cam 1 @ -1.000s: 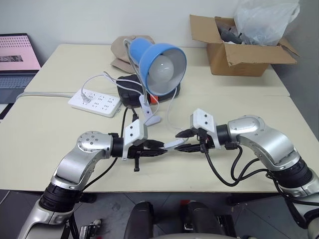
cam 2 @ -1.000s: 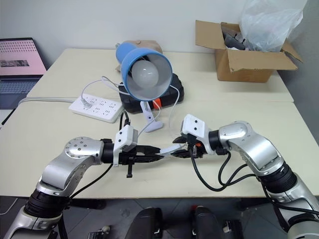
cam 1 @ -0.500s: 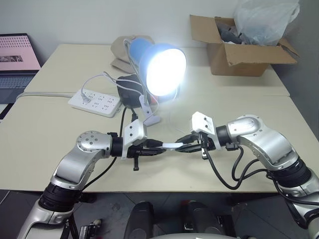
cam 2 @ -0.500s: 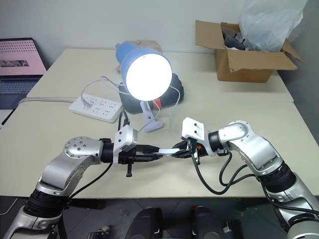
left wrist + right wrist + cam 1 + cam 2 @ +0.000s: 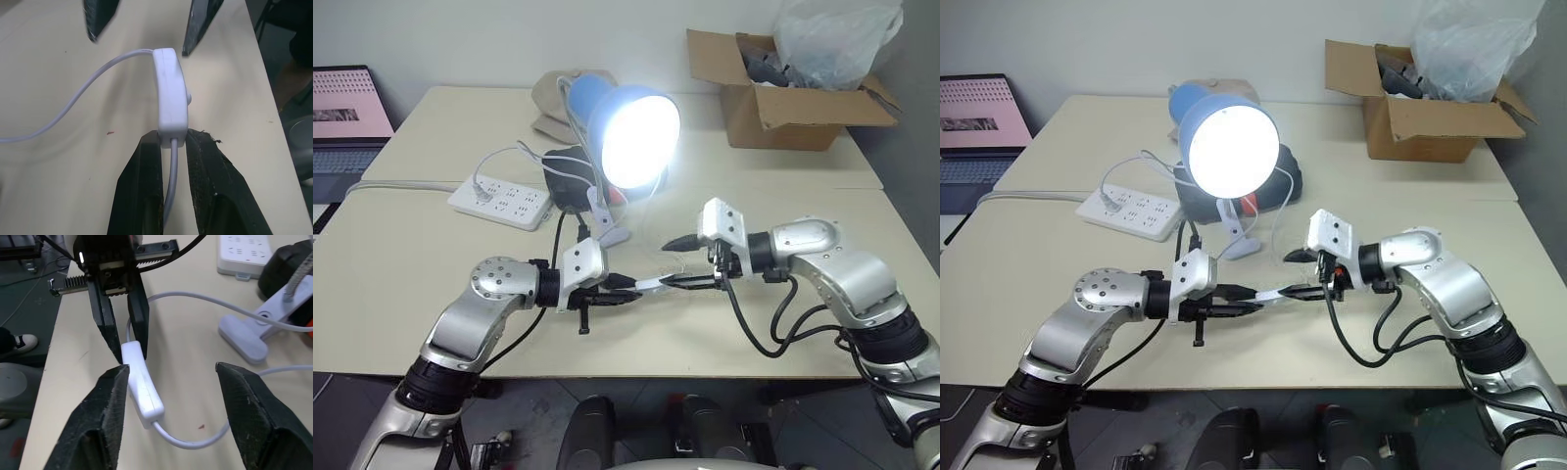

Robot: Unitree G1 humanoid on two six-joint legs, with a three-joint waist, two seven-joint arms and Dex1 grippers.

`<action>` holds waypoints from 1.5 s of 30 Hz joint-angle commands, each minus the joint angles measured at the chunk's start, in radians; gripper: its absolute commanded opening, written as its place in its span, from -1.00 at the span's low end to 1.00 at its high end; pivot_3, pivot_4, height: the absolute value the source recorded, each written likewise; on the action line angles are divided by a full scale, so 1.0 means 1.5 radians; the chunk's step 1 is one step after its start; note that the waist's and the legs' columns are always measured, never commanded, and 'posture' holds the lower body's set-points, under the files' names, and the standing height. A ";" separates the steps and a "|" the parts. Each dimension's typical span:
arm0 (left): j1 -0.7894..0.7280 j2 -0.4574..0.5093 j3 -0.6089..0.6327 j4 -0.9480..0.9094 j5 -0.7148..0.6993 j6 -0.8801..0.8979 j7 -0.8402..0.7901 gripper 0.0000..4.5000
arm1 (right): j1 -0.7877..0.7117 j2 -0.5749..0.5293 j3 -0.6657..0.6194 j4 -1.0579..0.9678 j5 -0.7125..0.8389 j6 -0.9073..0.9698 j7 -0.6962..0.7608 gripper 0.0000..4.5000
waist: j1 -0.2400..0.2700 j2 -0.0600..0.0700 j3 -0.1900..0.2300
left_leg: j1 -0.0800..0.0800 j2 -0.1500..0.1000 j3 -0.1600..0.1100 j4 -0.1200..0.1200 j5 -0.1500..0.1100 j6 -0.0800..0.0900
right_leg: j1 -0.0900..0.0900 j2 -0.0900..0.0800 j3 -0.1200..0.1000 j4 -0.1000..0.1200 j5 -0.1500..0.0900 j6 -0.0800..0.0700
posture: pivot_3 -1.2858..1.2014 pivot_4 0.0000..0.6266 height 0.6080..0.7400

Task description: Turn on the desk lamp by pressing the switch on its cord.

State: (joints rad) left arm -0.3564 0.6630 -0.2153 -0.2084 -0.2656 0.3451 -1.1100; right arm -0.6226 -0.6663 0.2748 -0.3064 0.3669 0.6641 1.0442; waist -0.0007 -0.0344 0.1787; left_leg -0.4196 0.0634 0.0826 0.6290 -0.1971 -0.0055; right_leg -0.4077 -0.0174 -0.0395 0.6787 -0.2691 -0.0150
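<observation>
Switch [image 5: 170,93] between spread right jaws

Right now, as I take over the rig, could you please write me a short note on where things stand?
Left hand: shut on the end of the slim white inline switch, held above the beige table.
Right hand: open, fingers either side of the switch.
Blue dome-shaded desk lamp: bulb glowing, so the press is done.
Left: let go of the switch, pull both arms back.
</observation>
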 commanded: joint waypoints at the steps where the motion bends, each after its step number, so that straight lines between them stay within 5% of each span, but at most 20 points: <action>1: -0.046 -0.043 -0.038 0.072 0.092 -0.089 0.068 -0.84 | 0.032 -0.059 -0.046 -0.067 -0.008 -0.011 0.000 0.69 | 0.006 0.000 0.000 | 0.000 0.000 0.000 0.000 0.000 0.000 | 0.000 0.000 0.000 0.000 0.000 0.000 | 0.03 -0.52 1.00; 4: -0.069 -0.075 -0.053 0.124 0.132 -0.131 0.101 -0.84 | 0.068 -0.091 -0.059 -0.098 -0.015 -0.011 -0.012 0.99 | 0.010 0.000 0.000 | 0.000 0.000 0.000 0.000 0.000 0.000 | 0.000 0.000 0.000 -0.001 0.000 0.000 | 0.03 -0.52 1.00; 9: -0.114 -0.145 -0.072 0.237 0.198 -0.205 0.180 -0.84 | 0.157 -0.128 -0.100 -0.167 -0.035 0.015 -0.068 1.00 | 0.011 0.000 0.000 | -0.001 0.000 0.000 0.000 0.000 0.000 | -0.001 0.000 0.000 0.000 0.000 0.000 | 0.03 -0.52 1.00; 17: -0.129 -0.187 -0.079 0.308 0.196 -0.223 0.159 -0.84 | 0.258 -0.124 -0.139 -0.262 -0.023 0.070 -0.139 1.00 | 0.003 0.000 0.000 | -0.001 0.000 0.000 0.000 0.000 0.000 | -0.001 0.000 0.000 0.000 0.000 0.000 | 0.03 -0.52 1.00; 18: -0.131 -0.188 -0.077 0.312 0.193 -0.220 0.153 -0.53 | 0.261 -0.124 -0.141 -0.266 -0.022 0.074 -0.145 1.00 | 0.002 0.000 0.000 | -0.001 0.000 0.000 0.000 0.000 0.000 | -0.001 0.000 0.000 0.000 0.000 0.000 | 0.03 -0.52 1.00; 23: -0.130 -0.186 -0.067 0.300 0.173 -0.212 0.125 -0.04 | 0.265 -0.129 -0.144 -0.275 -0.015 0.088 -0.159 1.00 | 0.001 0.000 0.000 | -0.001 0.000 0.000 0.000 0.000 0.000 | -0.001 0.000 0.000 0.000 0.000 0.001 | 0.03 -0.52 1.00; 30: -0.082 -0.117 -0.019 0.190 0.118 -0.175 0.074 0.62 | 0.265 -0.147 -0.154 -0.257 -0.010 0.092 -0.154 1.00 | -0.001 0.000 0.000 | -0.001 0.000 0.000 0.000 0.000 0.000 | -0.001 0.000 0.000 0.000 0.000 0.001 | 0.03 -0.52 1.00; 45: 0.194 0.052 0.223 -0.132 -0.059 0.041 0.102 0.62 | 0.368 -0.165 -0.325 -0.168 0.046 -0.063 -0.050 1.00 | 0.001 0.000 0.000 | 0.000 0.000 0.000 0.000 0.000 0.000 | 0.000 0.000 0.000 0.000 0.000 0.001 | 0.03 -0.52 1.00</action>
State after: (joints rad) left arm -0.0679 0.7287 0.0826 -0.3505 -0.3155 0.3824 -0.9666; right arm -0.0770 -0.8958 -0.1723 -0.5559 0.4218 0.6137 0.9372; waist 0.0008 -0.0343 0.1788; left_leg -0.4190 0.0632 0.0820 0.6293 -0.1970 -0.0055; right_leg -0.4073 -0.0182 -0.0400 0.6784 -0.2689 -0.0141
